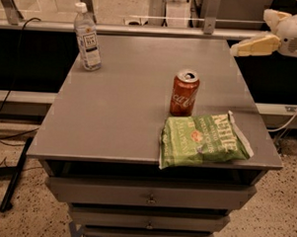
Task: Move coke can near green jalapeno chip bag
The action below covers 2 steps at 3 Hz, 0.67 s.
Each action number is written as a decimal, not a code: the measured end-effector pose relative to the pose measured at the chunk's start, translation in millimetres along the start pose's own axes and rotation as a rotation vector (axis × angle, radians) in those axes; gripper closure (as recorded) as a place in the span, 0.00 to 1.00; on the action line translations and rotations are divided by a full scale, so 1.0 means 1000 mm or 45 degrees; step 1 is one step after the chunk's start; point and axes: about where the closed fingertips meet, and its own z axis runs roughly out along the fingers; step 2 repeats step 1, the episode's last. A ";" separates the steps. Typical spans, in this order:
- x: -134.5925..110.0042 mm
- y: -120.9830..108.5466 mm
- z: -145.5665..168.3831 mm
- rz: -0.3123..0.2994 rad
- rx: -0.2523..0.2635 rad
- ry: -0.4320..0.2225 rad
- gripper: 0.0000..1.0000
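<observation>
The red coke can [184, 93] stands upright on the grey table [124, 109], right of centre. The green jalapeno chip bag [203, 140] lies flat just in front of it at the table's front right, its top edge almost touching the can's base. My gripper [239, 48] is at the upper right, past the table's right rear corner, well above and to the right of the can. It holds nothing.
A clear plastic water bottle [88, 38] stands at the table's back left corner. Drawers [150, 194] sit under the tabletop. A railing [142, 29] runs behind the table. Cables lie on the floor at the left.
</observation>
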 end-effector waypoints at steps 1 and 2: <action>0.000 0.000 0.000 0.000 0.000 0.000 0.00; 0.000 0.000 0.000 0.000 0.000 0.000 0.00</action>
